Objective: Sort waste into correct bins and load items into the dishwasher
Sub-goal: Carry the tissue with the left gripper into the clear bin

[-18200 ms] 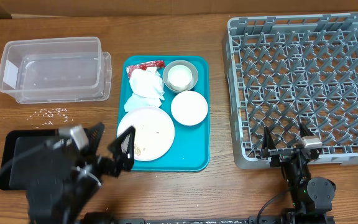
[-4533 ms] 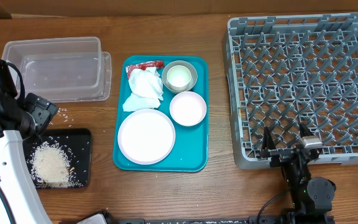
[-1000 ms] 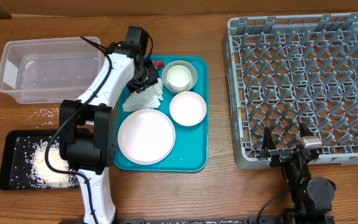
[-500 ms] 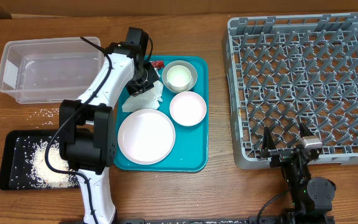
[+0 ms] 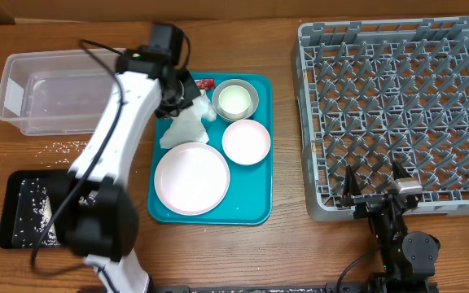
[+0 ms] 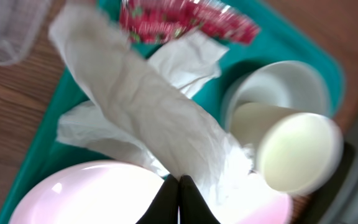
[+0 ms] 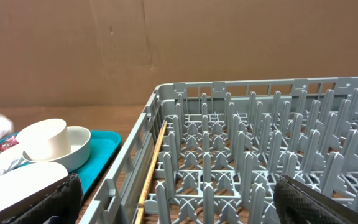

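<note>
My left gripper (image 5: 187,98) hangs over the far end of the teal tray (image 5: 255,207), shut on a crumpled white napkin (image 6: 143,109) that rises in a long fold from its closed fingertips (image 6: 179,182). More napkin (image 5: 187,129) still lies on the tray. The red wrapper (image 6: 188,15) is just beyond it. A white cup (image 5: 234,100) sits in the grey bowl (image 6: 277,84), with the small white bowl (image 5: 247,141) and the pale plate (image 5: 191,177) nearer. My right gripper (image 7: 179,186) stands open before the grey dish rack (image 5: 401,114).
The clear tub (image 5: 63,89) stands at the far left. The black tray (image 5: 24,221) at the near left holds rice and is partly hidden by my left arm. Loose rice grains (image 5: 70,146) lie on the wood between them.
My left gripper has shut on the napkin and pulled part of it up off the tray. The left arm has swung a little left. The right arm has not moved.
</note>
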